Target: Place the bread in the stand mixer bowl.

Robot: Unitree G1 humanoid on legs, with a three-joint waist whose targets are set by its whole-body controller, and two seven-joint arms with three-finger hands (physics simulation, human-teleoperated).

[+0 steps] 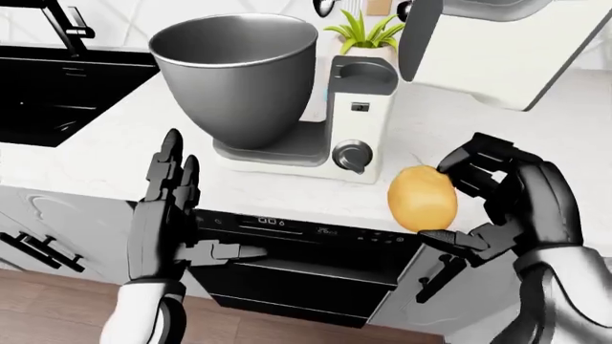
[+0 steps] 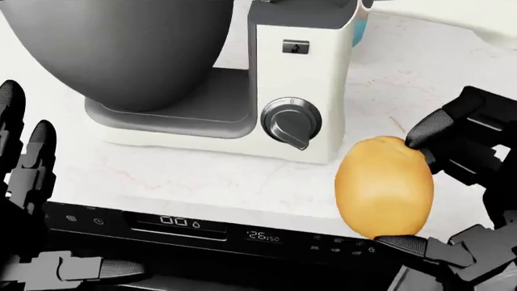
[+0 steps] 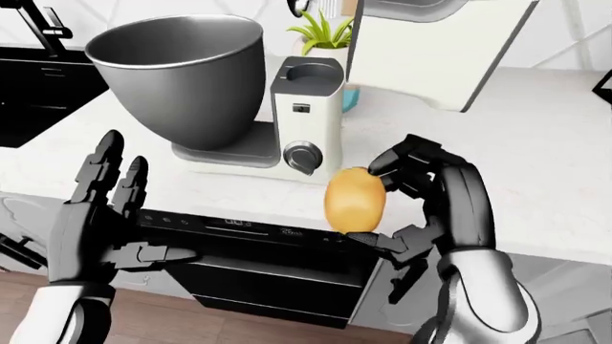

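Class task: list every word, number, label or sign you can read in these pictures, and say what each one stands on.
"26:50", or close to it: lit digits on the black appliance panel under the counter edge; slightly blurred.
"00" with a drop sign: same panel, further left.
Small dark square label on the stand mixer column: symbol too blurred to read.
Dial markings: too small.

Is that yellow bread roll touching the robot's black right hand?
Touching. In the left-eye view, the bread is pinched between the right hand's upper fingers and its thumb below, lifted clear of the counter.
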